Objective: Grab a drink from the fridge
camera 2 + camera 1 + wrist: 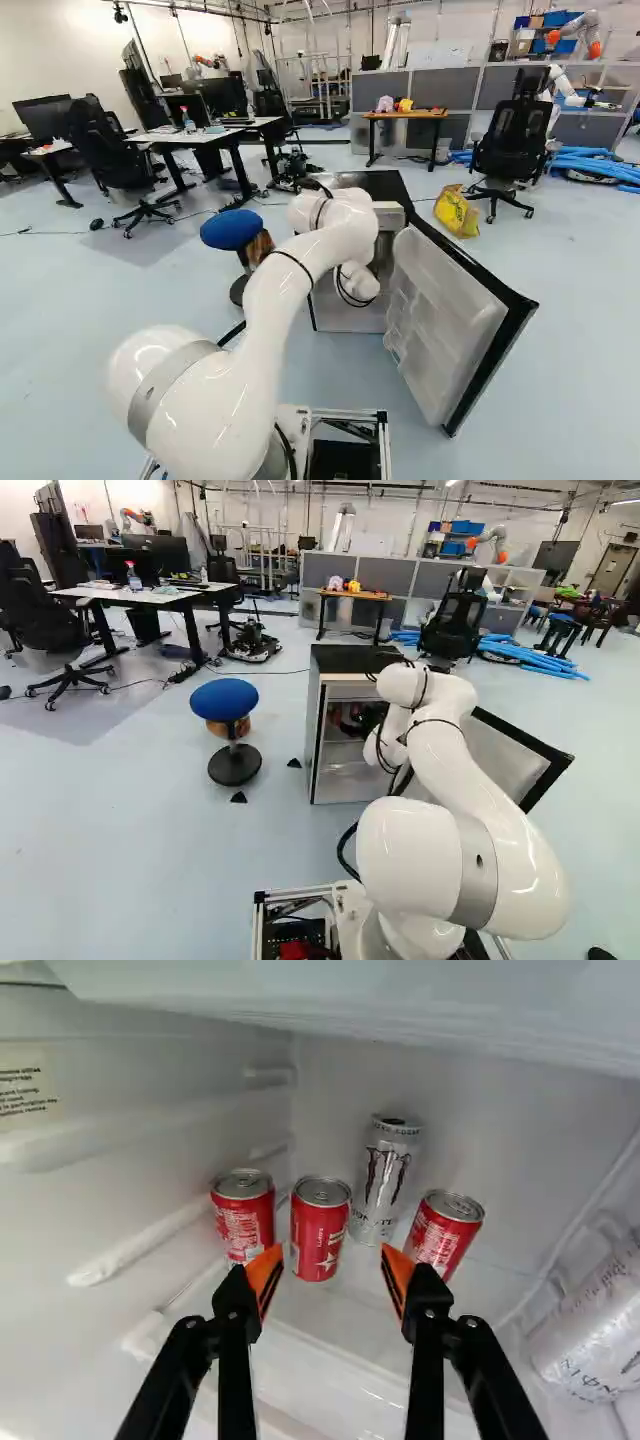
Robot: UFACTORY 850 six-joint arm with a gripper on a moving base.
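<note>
Three short red cans (321, 1230) with white lettering and a tall silver can (385, 1180) with a dark, claw-like mark are shown upright on the fridge shelf (335, 1315), ahead of the gripper (358, 719), whose fingers are held apart. The black-topped fridge (352, 660) is opened, its door (440, 325) swung right. A blue-seated stool (224, 698) is placed left, on pale flooring (120, 830); desks (150, 594) are seen far left.

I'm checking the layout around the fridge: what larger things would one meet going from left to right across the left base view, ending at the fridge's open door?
Black office chair → blue stool → fridge → its open door.
</note>
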